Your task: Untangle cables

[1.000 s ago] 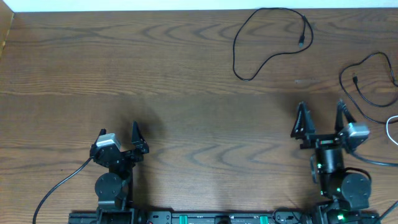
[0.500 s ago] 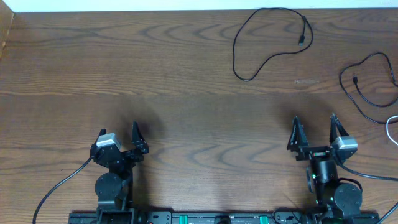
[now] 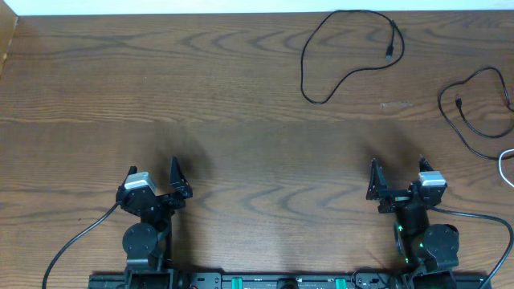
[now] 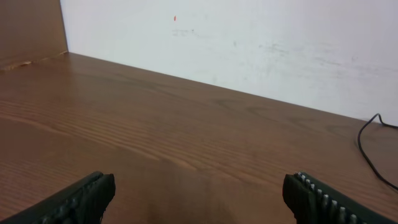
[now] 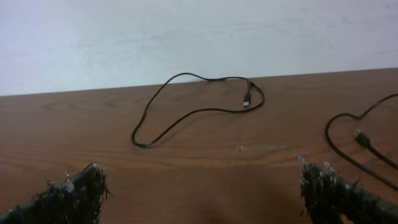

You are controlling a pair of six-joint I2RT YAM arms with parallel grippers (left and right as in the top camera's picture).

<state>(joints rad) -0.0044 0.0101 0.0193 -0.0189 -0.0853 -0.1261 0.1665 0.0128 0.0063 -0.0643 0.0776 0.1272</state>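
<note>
Left and right jaws both wide, empty, near the tabletop (image 3: 201, 96) front edge; black looped cable (image 3: 303, 68) lies alone far-centre, second black cable (image 3: 458, 103) and white cable (image 3: 502, 164) crowd the right edge, where a careless reach could drag either off.

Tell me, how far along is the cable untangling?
Looks nearly done: one black cable lies in a loop on its own, apart from the second black cable and the white cable at the far right. Nothing is in hand; the left gripper and right gripper are open and empty. Those two right-hand cables run out of view, so whether they cross is unclear.
</note>
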